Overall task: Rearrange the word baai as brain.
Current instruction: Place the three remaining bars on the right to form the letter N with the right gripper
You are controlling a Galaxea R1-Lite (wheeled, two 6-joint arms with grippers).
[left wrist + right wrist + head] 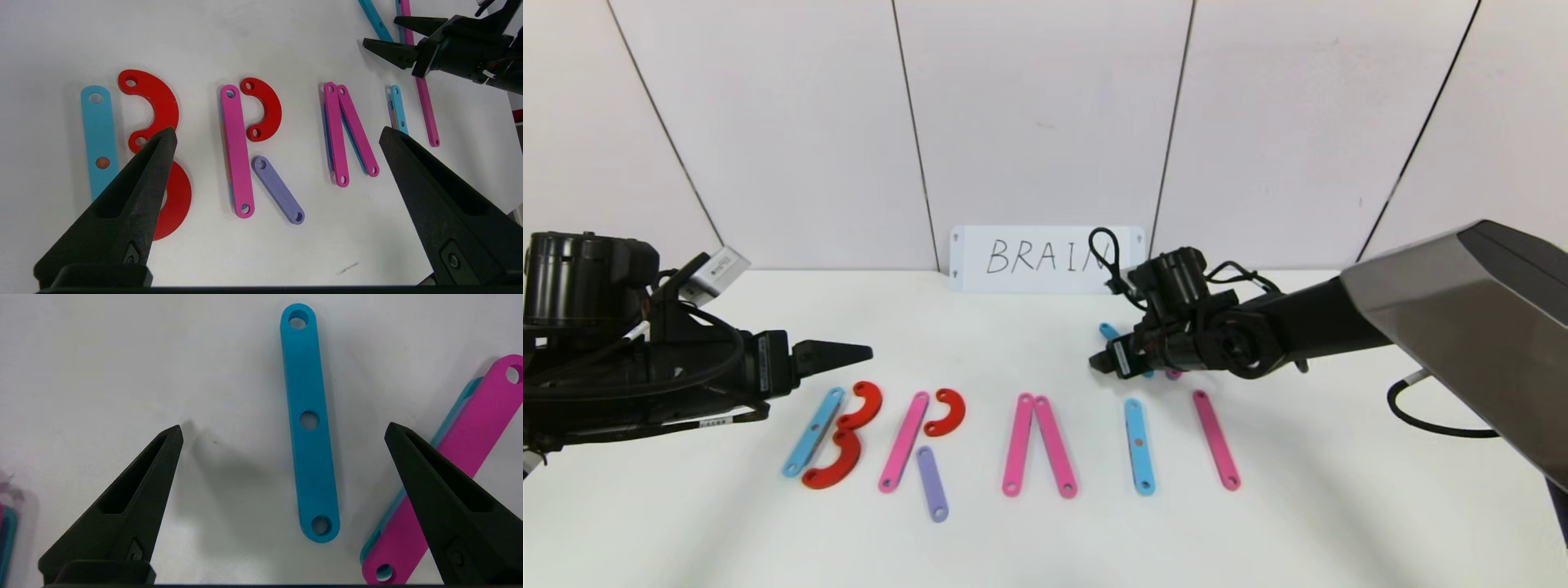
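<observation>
Nearest me, along the front of the bench, the row of letters read B, R, A, I and then a lone pink bar, the N's first stroke as I judged it. The short purple bar made the R's leg, just beside its pink upright. My left gripper hovered wide open with nothing in it, just behind the red curves of the B. Farther back, my right gripper hung with its jaws fully spread and empty above a loose blue bar, which lay flat between the fingertips, with a pink bar stacked on a blue one just beside. I took the step in hand as fetching the N's remaining strokes. Next I needed to lower squarely over that blue bar and close across its narrow width. The handwritten card stood at the back.
</observation>
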